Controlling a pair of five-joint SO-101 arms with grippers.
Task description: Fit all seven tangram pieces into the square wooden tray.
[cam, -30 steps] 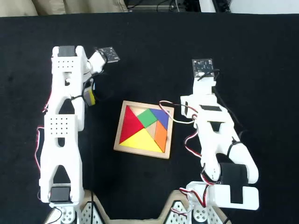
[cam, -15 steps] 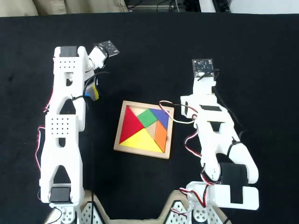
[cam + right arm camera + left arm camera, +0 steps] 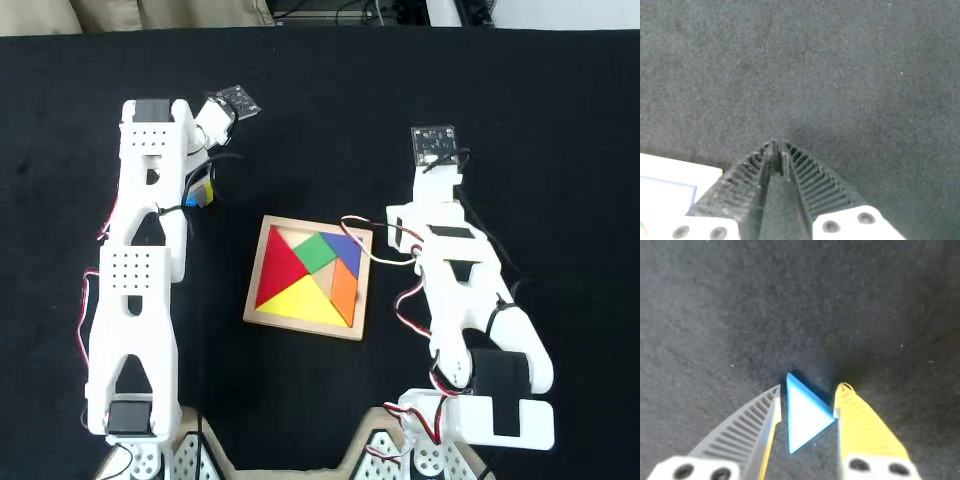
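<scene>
Black cloth covers your desk point(image 3: 520, 90), and the square wooden tray point(image 3: 257, 280) lies on it between the two arms. It already holds a red triangle point(image 3: 280, 272), a yellow triangle point(image 3: 300, 302), a green square point(image 3: 317, 252), a blue-violet piece point(image 3: 347, 248) and an orange piece point(image 3: 345, 285). Bare wood point(image 3: 289, 238) shows at the tray's far corner on the left arm's side, so the puzzle looks unfinished.

Your left claw point(image 3: 810, 390) hangs off the tray's far left corner, well apart from the rim. It is part open around a small light-blue plastic triangle point(image 3: 805, 417) on the cloth, not yet gripping it: the grey finger lies along one edge, while the yellow finger meets only a corner. Your right claw point(image 3: 775, 147) is pressed together on nothing, just beside the tray's right side.

Watch the coming grip first. With only a corner bearing on one finger, the triangle can pivot or squirt out if you swing the arm fast. It would then reach the tray turned the wrong way.

The open wood is tight. If you lower the triangle slightly off line, it may ride up on the red triangle or green square and sit tilted. Pressing down then could shove the tray across the cloth or lift the seated pieces.

Mind the looped wire point(image 3: 350, 225) at the tray's far right corner, where a sweeping arm might snag it.
</scene>
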